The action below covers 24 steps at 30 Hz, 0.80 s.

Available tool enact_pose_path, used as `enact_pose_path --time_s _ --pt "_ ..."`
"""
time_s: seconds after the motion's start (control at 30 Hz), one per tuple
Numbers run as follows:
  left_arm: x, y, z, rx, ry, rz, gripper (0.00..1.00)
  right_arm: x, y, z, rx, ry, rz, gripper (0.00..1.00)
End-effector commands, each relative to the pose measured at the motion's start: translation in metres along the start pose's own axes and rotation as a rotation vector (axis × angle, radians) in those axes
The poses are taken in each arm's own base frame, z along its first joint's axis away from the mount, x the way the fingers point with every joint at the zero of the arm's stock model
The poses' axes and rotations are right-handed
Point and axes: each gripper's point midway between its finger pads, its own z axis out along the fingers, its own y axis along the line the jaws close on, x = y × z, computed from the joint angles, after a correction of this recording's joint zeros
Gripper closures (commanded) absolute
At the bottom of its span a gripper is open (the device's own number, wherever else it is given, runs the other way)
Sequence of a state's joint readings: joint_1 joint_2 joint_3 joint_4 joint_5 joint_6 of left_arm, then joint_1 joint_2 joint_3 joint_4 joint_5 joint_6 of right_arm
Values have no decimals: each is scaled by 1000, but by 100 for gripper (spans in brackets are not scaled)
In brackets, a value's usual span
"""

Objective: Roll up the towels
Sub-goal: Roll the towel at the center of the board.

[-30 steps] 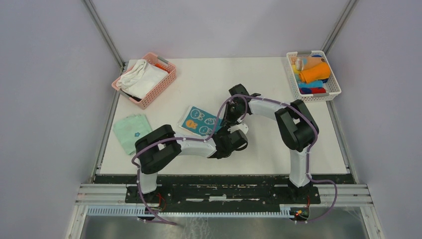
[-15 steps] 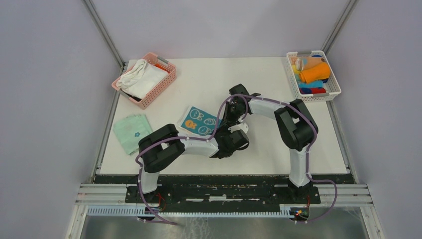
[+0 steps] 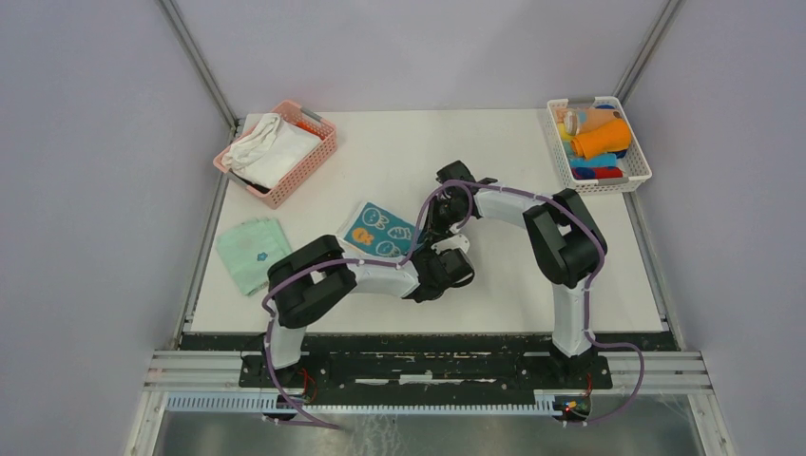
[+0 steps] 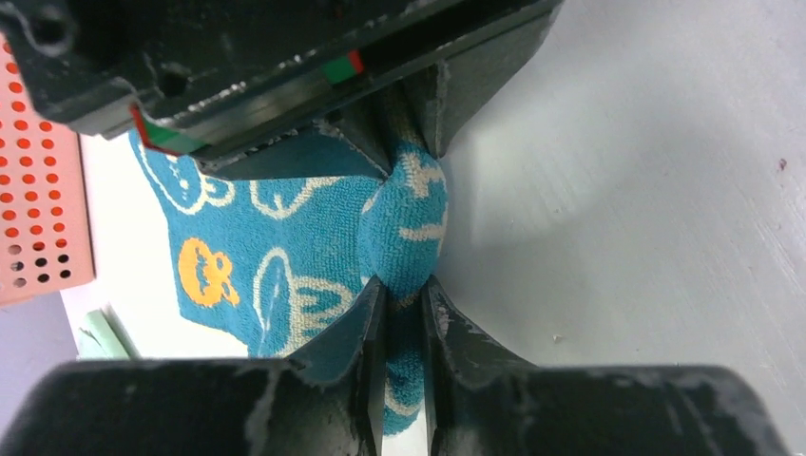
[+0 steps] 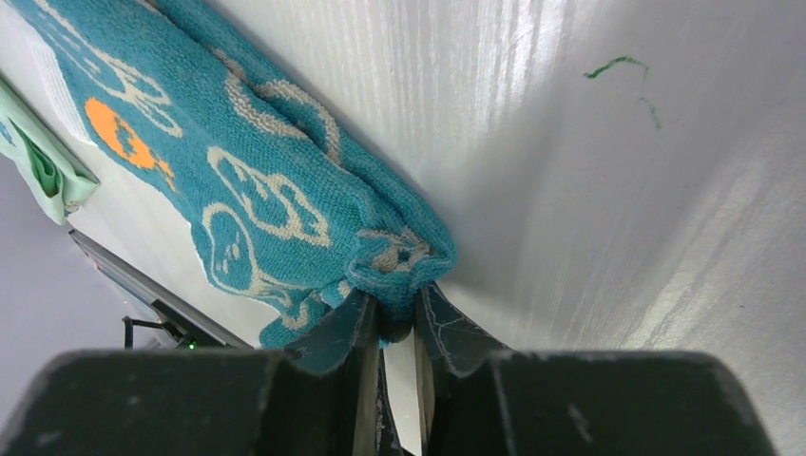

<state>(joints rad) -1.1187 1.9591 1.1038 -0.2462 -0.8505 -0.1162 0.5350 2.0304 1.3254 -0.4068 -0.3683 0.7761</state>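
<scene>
A teal towel point(image 3: 378, 229) with cream and orange patterns lies mid-table, its right edge curled into a small roll. My left gripper point(image 4: 403, 293) is shut on the near end of that rolled edge point(image 4: 407, 214). My right gripper point(image 5: 391, 309) is shut on the other end of the roll point(image 5: 399, 255); the towel's flat part point(image 5: 247, 190) stretches away to the left. In the top view both grippers point(image 3: 442, 249) meet at the towel's right edge, one close behind the other. A pale green folded towel point(image 3: 251, 251) lies at the table's left edge.
A pink basket point(image 3: 318, 157) with white cloth stands at the back left. A white basket point(image 3: 635, 163) holding several rolled towels stands at the back right. The pink basket also shows in the left wrist view point(image 4: 38, 190).
The left arm's elbow has shifted slightly right and forward. The towel's rolled edge and both grippers have crept a little leftward over the towel.
</scene>
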Motion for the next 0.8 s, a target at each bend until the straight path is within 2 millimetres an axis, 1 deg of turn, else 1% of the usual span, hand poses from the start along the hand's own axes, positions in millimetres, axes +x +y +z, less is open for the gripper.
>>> enact_pose_path --time_s 0.0,0.1,0.2,0.27,0.3,0.33,0.37,0.4,0.43,0.5,0.6,0.63,0.77 --pt "39 -5 -4 106 132 -88 80 -4 5 -11 -15 -25 -42 76" --pt "30 -16 -12 284 120 -241 84 -10 22 -24 -86 -58 -68 72" --pt "15 -19 -21 512 97 -451 86 -18 41 -41 -169 -116 -86 64" --pt "8 -19 -26 638 81 -571 87 -23 51 -53 -229 -163 -80 59" --pt "6 -18 -28 686 80 -623 87 -24 51 -56 -251 -178 -66 56" --pt "6 -16 -28 723 80 -670 87 -30 56 -63 -287 -211 -64 53" --pt "6 -14 -28 757 85 -719 87 -31 57 -66 -311 -225 -55 50" --pt "10 -13 -29 796 96 -770 87 -32 59 -69 -330 -236 -51 48" --pt "12 -11 -28 835 103 -830 87 -31 60 -70 -344 -238 -53 46" --pt "7 -7 -30 933 91 -946 87 -27 62 -68 -368 -230 -60 43" --pt "12 -3 -26 1027 130 -1097 87 -22 61 -61 -409 -216 -31 41" --pt "12 -3 -28 1070 145 -1143 87 -20 60 -57 -415 -212 -19 39" --pt "14 9 -23 1152 174 -1355 87 -13 50 -37 -414 -184 33 36"
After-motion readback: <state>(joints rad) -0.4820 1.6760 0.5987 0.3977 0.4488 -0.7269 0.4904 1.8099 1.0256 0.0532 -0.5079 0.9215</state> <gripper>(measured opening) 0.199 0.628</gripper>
